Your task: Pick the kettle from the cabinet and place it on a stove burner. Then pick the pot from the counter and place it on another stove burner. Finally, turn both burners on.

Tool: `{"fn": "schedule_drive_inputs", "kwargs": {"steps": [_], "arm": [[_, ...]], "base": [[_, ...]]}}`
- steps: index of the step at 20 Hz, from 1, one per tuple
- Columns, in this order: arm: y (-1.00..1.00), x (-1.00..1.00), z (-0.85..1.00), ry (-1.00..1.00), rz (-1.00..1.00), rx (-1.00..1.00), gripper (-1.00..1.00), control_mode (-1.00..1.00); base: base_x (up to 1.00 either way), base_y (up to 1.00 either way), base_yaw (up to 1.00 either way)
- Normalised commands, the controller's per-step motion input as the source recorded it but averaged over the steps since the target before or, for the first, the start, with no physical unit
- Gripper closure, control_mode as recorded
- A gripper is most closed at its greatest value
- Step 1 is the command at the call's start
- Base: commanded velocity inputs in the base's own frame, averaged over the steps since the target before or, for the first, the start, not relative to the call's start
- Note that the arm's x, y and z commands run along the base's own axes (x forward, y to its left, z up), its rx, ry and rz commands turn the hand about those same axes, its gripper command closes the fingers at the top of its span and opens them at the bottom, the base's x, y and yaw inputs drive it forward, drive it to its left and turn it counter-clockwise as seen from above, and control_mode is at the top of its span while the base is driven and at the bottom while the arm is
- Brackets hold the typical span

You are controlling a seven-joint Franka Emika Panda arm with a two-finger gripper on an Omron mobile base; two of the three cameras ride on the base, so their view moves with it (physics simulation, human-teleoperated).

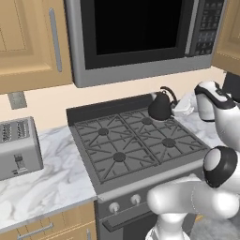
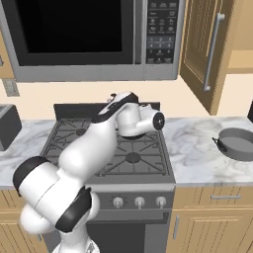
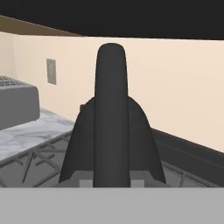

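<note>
Arm (image 2: 89, 148) extended forward, tool (image 1: 180, 110) nearly closed

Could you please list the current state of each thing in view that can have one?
Small glossy black cone-shaped kettle: upright on the stove's back right burner, handle gripped.
Two-finger gripper: shut on the kettle's handle.
Shallow round grey metal pot: on the white marble counter, empty.
Light-wood wall cabinet door: open.

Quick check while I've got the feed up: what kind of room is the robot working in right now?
A home kitchen, rendered in simulation by the look of it. A gas range sits under a built-in microwave, with a toaster on the marble counter and light-wood cabinets around.
</note>
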Motion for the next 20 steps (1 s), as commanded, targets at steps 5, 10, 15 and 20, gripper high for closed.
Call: {"fn": "schedule_drive_inputs", "kwargs": {"steps": [5,10,15,20], "arm": [[-0.06,0.19,-0.15,0.00,0.00,0.00,1.00,-1.00],[-0.05,0.21,-0.19,0.00,0.00,0.00,1.00,-1.00],[-0.03,0.22,-0.18,0.00,0.00,0.00,1.00,-1.00],[-0.04,0.21,-0.14,0.00,0.00,0.00,1.00,-1.00]], "base": [[0.00,0.00,0.00],[0.00,0.00,0.00],[0.00,0.00,0.00],[0.00,0.00,0.00]]}}
